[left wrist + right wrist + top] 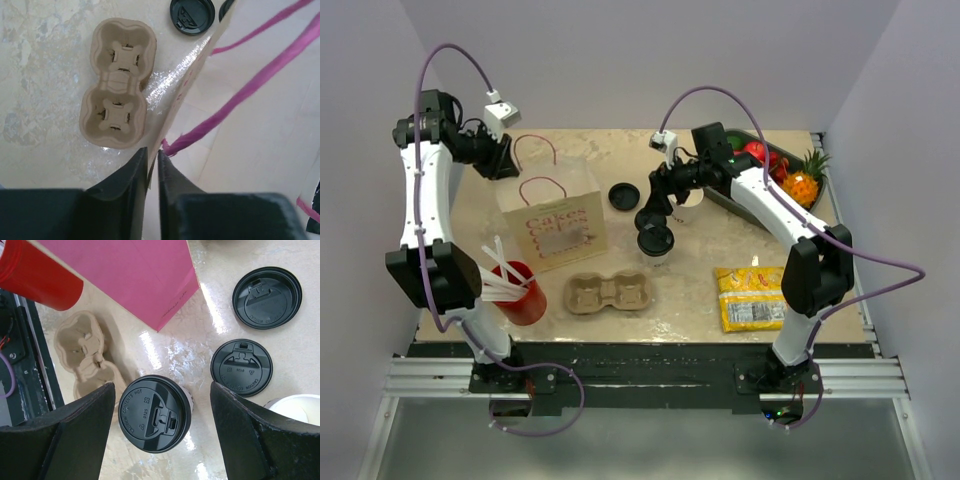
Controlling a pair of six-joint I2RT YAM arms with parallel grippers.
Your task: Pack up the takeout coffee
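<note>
One paper bag (552, 225). Right of it, one lidded coffee cup (655, 243), one open white cup (292, 407), two loose black lids (266, 297) (241, 367), one yellow snack bag (751, 298). In front of it, one cup carrier (608, 293), one red cup (525, 295).

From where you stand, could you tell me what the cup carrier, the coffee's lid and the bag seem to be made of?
Cup carrier: moulded paper pulp, matte tan, soft-edged. Coffee lid: black plastic, glossy, embossed lettering. Bag: probably paper, flat folds, printed front.
</note>
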